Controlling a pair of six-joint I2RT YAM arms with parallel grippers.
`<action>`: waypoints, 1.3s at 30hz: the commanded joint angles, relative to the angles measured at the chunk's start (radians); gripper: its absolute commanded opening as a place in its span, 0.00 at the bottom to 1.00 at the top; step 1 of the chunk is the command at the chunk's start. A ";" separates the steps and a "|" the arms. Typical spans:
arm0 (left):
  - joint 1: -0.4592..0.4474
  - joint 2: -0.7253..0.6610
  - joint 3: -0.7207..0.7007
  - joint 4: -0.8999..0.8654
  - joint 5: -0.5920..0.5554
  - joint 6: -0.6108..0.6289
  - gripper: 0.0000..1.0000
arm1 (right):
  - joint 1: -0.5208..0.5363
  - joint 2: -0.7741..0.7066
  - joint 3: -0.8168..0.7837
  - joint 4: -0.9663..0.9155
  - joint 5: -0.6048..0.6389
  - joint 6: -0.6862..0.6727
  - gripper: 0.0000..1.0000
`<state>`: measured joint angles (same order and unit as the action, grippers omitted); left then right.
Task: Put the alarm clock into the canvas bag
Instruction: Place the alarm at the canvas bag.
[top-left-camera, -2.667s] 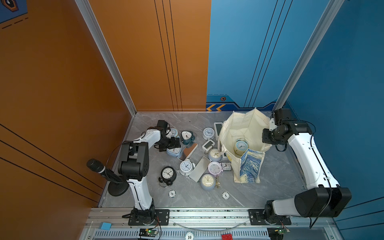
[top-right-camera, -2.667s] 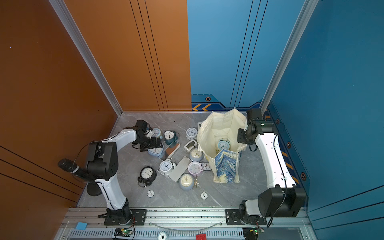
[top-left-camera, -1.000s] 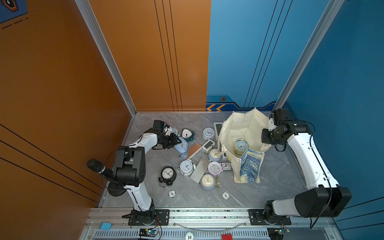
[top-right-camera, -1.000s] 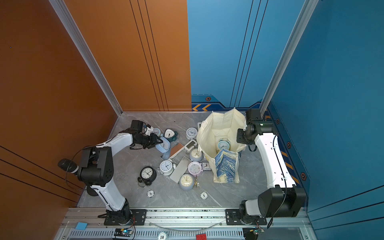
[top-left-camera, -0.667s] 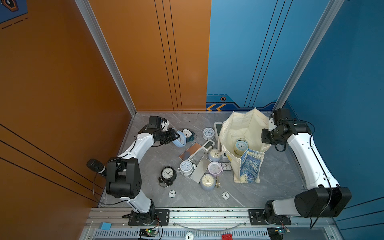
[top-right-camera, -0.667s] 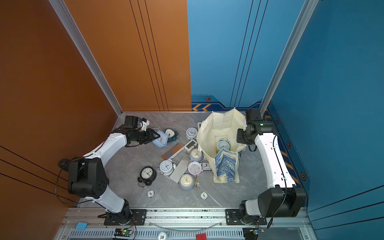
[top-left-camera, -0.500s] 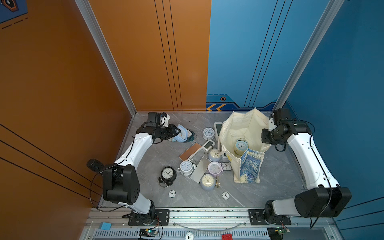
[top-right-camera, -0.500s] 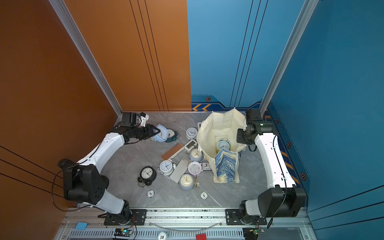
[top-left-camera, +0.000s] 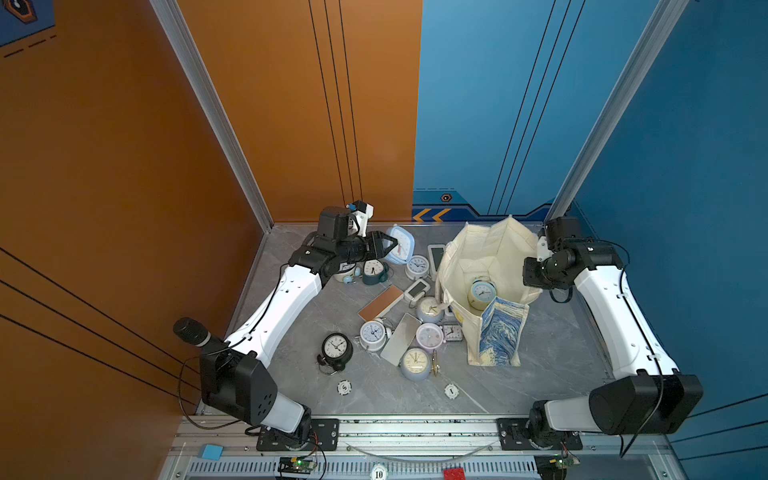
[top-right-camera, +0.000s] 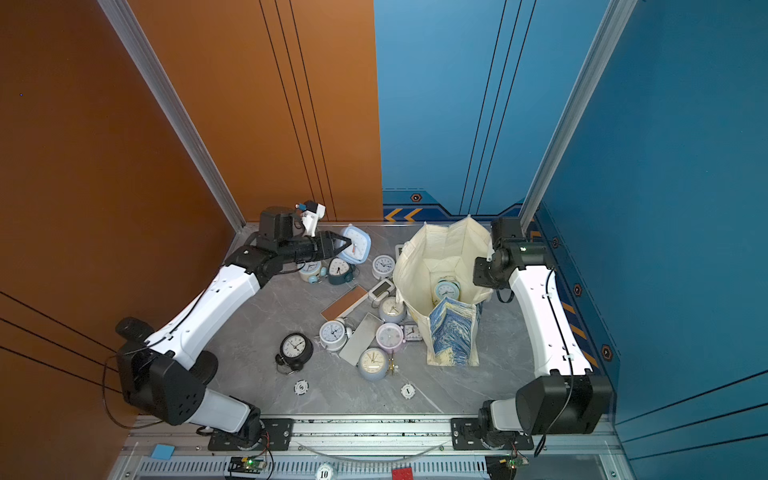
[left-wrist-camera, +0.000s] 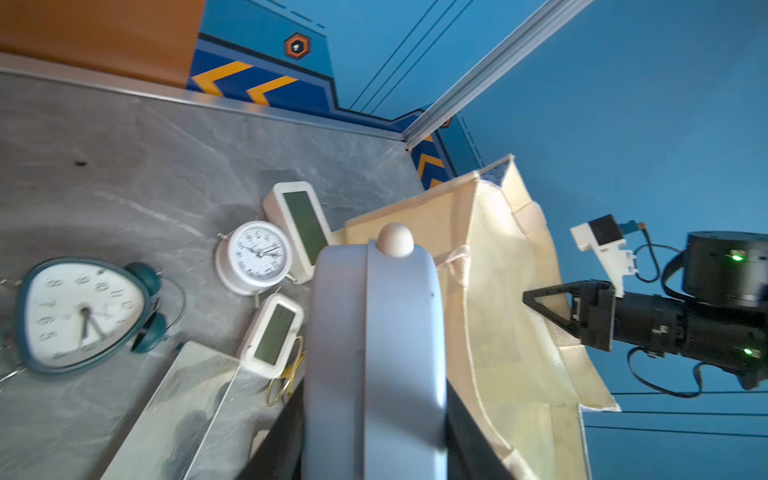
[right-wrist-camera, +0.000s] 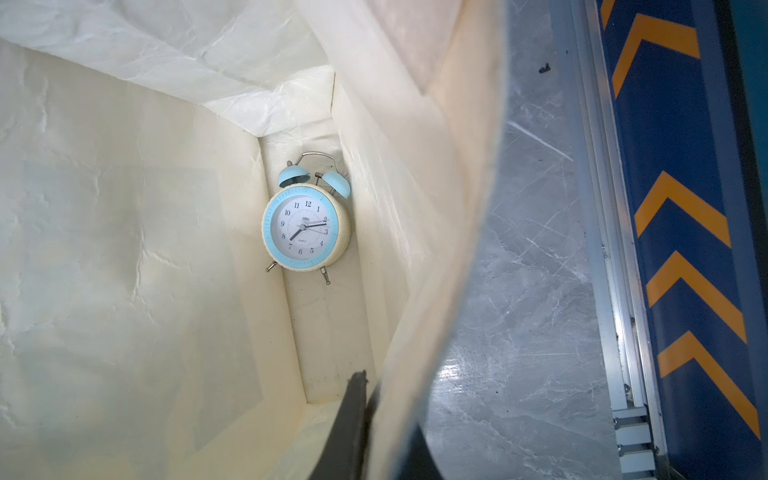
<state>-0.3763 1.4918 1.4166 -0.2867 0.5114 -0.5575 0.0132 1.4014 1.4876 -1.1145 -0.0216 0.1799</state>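
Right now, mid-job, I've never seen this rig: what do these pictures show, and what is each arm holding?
Two white robot arms with pincer grippers stand at a grey table. Both top views look down from overhead; each wrist view rides on an arm. The left gripper holds a pale blue square alarm clock in the air. The right gripper pinches the rim of the canvas bag, holding its mouth open. A blue twin-bell clock lies inside; many more clocks lie scattered beside the bag.
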 joint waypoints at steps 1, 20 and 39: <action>-0.057 -0.026 0.045 0.172 -0.029 -0.052 0.02 | 0.010 0.009 0.021 -0.033 0.011 -0.011 0.13; -0.465 0.283 0.376 0.177 -0.347 0.092 0.00 | 0.023 0.013 0.030 -0.039 0.014 -0.012 0.12; -0.599 0.703 0.661 -0.015 -0.483 0.329 0.00 | 0.022 0.000 0.027 -0.038 0.020 -0.014 0.12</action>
<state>-0.9691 2.1635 2.0300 -0.3061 0.0113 -0.2714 0.0273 1.4048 1.5009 -1.1175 -0.0212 0.1799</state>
